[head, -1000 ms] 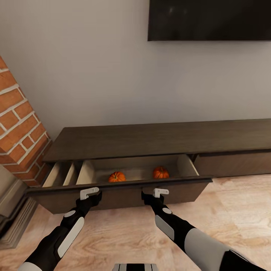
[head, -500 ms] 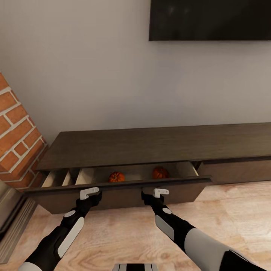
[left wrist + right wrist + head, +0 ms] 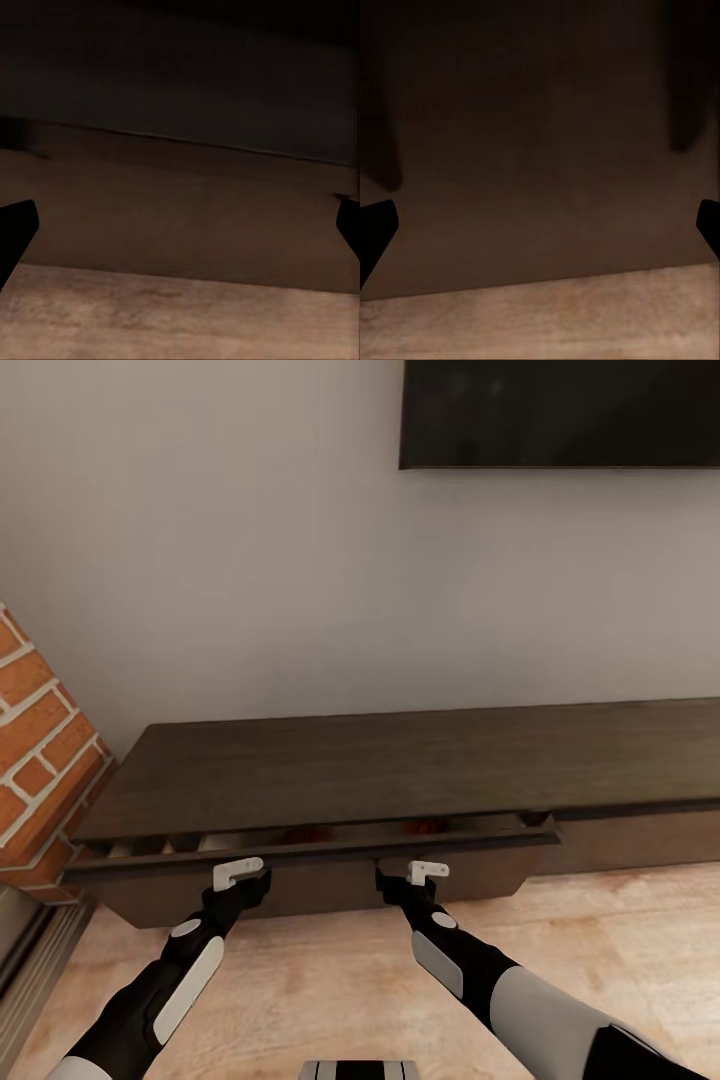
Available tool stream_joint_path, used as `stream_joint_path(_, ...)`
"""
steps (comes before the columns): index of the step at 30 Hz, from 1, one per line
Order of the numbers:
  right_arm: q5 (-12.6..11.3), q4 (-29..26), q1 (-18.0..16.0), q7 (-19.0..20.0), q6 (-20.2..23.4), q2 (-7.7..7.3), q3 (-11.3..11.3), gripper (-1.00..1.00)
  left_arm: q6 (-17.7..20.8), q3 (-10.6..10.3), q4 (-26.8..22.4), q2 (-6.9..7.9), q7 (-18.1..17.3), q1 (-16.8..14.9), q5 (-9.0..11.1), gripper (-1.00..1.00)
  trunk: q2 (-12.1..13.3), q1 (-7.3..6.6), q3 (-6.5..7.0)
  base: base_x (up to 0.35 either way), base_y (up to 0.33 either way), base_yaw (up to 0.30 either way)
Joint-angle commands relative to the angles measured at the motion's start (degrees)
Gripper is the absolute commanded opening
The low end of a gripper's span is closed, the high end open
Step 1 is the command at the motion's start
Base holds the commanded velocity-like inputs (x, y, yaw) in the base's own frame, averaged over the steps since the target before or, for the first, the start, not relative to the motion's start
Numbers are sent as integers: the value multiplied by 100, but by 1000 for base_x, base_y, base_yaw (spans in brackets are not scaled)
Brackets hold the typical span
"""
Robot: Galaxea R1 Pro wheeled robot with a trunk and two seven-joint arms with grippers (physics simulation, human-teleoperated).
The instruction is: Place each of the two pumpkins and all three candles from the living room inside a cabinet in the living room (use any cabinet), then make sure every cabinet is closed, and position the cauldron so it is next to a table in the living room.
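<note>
— So where's the cabinet?
— Its nearly closed drawer front sits just ahead of both the left gripper and right gripper, fingers spread, holding nothing

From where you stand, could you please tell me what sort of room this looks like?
Most likely a living room: a long low dark wood cabinet stands against the wall under a flat black screen, with a brick column, perhaps a fireplace, to its left and a wood floor.
</note>
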Motion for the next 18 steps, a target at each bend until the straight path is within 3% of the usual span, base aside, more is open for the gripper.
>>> stream_joint_path(1, -54, -2, -7, -33, -34, -2, 49, 100, 10, -23, -12, 8, 46, -4, 43, 100, -2, 1, -5, 201, 0, 0)
stream_joint_path(13, -63, -2, -7, -33, -34, -2, 42, 100, 10, -25, -12, 8, 46, -4, 36, 100, -2, 1, -5, 201, 0, 0)
stream_joint_path(18, -63, -2, -7, -33, -34, -2, 43, 100, 10, -36, -12, 6, 49, -4, 23, 100, -2, 1, -5, 74, 0, 0)
